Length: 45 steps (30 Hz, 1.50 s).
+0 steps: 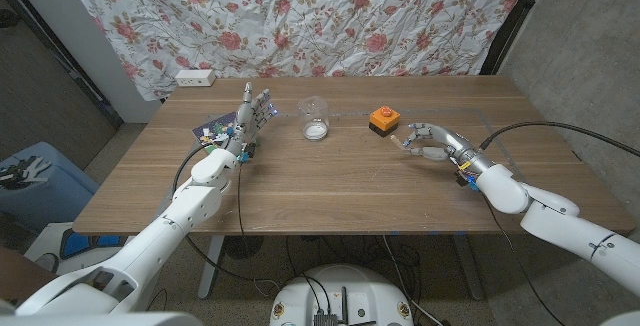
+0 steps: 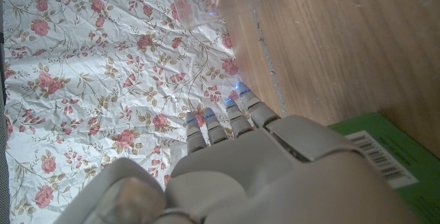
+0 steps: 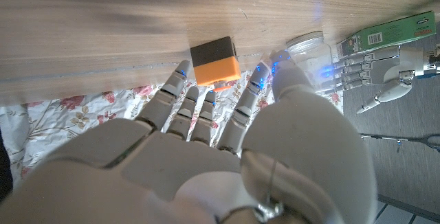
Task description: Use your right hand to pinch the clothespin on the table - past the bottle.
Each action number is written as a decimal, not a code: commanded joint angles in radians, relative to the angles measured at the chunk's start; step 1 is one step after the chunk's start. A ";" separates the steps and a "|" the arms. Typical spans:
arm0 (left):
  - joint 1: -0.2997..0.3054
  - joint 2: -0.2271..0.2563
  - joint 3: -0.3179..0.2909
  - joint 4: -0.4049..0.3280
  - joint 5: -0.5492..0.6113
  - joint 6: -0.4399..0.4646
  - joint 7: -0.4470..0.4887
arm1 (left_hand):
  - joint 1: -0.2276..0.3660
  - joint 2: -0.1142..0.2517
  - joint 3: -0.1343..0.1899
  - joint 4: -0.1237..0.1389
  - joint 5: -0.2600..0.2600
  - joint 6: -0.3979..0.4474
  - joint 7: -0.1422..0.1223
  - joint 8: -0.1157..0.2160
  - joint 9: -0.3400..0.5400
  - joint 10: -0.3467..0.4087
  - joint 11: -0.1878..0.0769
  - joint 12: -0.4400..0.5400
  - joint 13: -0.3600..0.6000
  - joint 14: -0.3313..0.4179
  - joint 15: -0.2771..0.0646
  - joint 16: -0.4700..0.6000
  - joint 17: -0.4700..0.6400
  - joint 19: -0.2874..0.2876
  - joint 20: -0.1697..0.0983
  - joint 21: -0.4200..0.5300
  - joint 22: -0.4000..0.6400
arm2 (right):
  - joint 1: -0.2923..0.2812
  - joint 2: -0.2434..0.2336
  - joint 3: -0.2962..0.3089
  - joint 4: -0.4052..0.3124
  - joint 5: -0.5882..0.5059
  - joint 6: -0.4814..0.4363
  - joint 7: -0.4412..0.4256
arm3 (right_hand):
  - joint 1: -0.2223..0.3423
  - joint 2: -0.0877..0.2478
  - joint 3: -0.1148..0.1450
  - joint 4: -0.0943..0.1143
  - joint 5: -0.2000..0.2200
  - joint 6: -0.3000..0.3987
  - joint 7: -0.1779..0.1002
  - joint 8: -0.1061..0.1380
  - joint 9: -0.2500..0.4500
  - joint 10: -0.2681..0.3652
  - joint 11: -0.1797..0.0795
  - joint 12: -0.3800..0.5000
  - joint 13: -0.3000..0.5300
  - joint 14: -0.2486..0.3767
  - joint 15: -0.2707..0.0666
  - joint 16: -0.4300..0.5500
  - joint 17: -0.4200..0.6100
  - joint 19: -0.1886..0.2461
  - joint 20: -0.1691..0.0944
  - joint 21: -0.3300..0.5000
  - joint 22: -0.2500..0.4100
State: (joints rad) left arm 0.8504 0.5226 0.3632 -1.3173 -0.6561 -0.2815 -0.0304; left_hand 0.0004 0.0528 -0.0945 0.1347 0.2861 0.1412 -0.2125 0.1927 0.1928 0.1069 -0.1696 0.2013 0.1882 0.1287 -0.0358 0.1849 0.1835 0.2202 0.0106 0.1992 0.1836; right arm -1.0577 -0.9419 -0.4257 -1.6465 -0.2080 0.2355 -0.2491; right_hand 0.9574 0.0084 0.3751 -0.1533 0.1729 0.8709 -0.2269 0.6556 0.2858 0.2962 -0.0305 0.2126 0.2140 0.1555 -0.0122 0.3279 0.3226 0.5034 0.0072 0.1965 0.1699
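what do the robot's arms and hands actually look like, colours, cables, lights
Both arms have smooth white rounded shells. The left hand and right hand are light grey with jointed fingers; small blue lights glow on the fingers in the wrist views. Black cables loop off each forearm, and there are small yellow and blue fittings at the right wrist.

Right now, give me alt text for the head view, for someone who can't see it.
The robot's right hand hovers half closed over a wooden table, near an orange-topped block. Its left hand is held level, fingers forward, beside a clear plastic bottle. A floral cloth hangs behind.
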 commanded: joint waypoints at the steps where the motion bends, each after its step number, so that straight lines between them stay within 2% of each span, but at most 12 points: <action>1: 0.000 0.001 0.000 -0.001 0.000 -0.001 0.000 | 0.003 0.008 0.000 0.006 0.004 0.000 -0.009 0.006 0.005 0.004 -0.007 0.006 0.002 0.005 -0.010 0.005 0.004 0.006 -0.001 0.007 0.002 | 0.010 -0.015 0.000 0.003 -0.033 0.005 -0.003 | -0.001 0.001 -0.004 0.002 0.006 -0.002 0.005 -0.001 0.002 -0.005 0.003 0.000 0.003 -0.004 -0.001 -0.002 0.005 -0.003 0.004 -0.002 0.004; 22: 0.000 0.001 0.000 -0.001 0.000 0.000 0.000 | 0.003 0.008 0.000 0.006 0.004 0.000 -0.009 0.006 0.005 0.003 -0.008 0.006 0.002 0.005 -0.011 0.005 0.004 0.007 -0.002 0.007 0.002 | 0.048 -0.058 -0.023 -0.005 -0.195 -0.016 -0.028 | 0.000 0.004 -0.007 0.000 0.007 -0.001 0.004 -0.002 0.000 -0.002 0.002 0.001 0.003 0.004 -0.009 0.001 0.006 -0.001 0.001 0.000 0.004; 45: -0.005 -0.005 0.004 0.008 0.003 -0.004 0.000 | 0.003 0.008 0.000 0.006 0.004 0.000 -0.009 0.006 0.005 0.003 -0.008 0.006 0.002 0.005 -0.010 0.005 0.004 0.007 0.000 0.007 0.002 | 0.144 -0.095 -0.094 0.018 -0.433 -0.008 -0.053 | 0.001 0.006 -0.010 -0.002 0.007 0.003 0.004 -0.001 -0.001 0.002 -0.006 0.002 0.003 0.010 -0.015 0.002 0.007 0.000 0.000 0.000 0.004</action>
State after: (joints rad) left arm 0.8505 0.5222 0.3630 -1.3177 -0.6562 -0.2820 -0.0305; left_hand 0.0004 0.0528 -0.0945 0.1347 0.2861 0.1412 -0.2125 0.1927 0.1928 0.1069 -0.1696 0.2012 0.1882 0.1287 -0.0358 0.1849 0.1835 0.2202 0.0106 0.1992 0.1836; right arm -0.9534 -1.0230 -0.4868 -1.6367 -0.5356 0.2273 -0.2910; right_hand 0.9579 0.0080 0.3669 -0.1532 0.1729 0.8709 -0.2269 0.6480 0.2812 0.2963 -0.0304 0.2127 0.2140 0.1635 -0.0202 0.3279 0.3275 0.5035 0.0072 0.1965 0.1699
